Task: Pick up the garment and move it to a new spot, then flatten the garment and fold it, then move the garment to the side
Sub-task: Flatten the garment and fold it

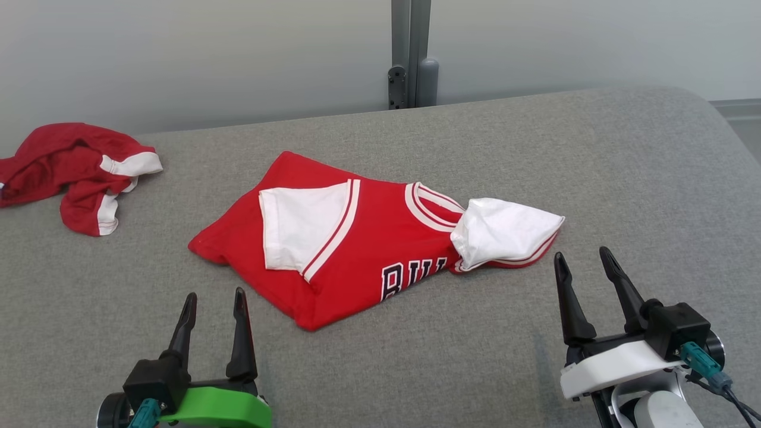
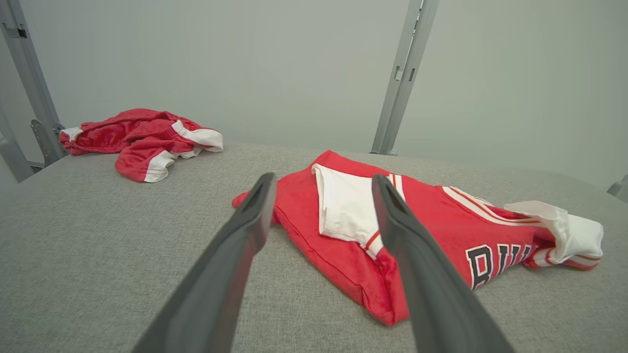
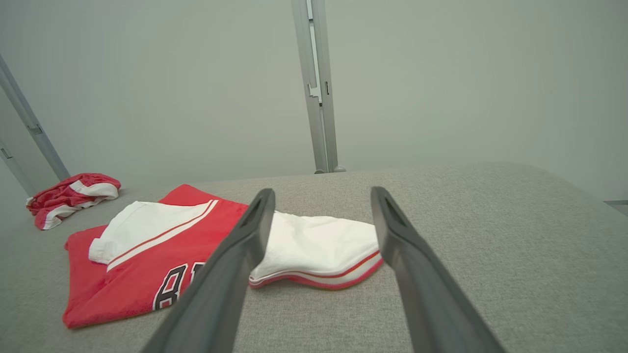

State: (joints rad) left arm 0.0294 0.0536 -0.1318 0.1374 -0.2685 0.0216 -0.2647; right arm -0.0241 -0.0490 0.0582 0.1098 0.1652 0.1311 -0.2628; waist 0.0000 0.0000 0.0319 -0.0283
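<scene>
Nearest to me, my left tool (image 1: 215, 292) sits at 7 o'clock and my right tool (image 1: 582, 252) at 4 o'clock. Both have their fingers spread wide, hold nothing and stand clear of any cloth.

The red jersey (image 1: 357, 249) lies in the middle of the grey surface (image 1: 594, 154), between my two tools and a little beyond them. It is bunched up. One sleeve (image 1: 300, 226) is turned in flat across the chest, and the body is doubled so that its black lettering (image 1: 410, 279) is cut off at the near edge. The loose sleeve (image 1: 505, 232) sticks out towards 3 o'clock, puffed up, not flat, just beyond my right tool's fingertips.

I judge the flattening and the folds still to be done. The jersey is not yet laid out flat, because that sleeve is puffed up and the bundle is skewed and uneven. The move to the side has not been made, since the jersey sits at the centre. Whether this is its new spot I cannot tell.

A second crumpled red garment (image 1: 71, 166) lies well apart at 10 o'clock, and a grey post (image 1: 410, 53) stands at 12 o'clock.
</scene>
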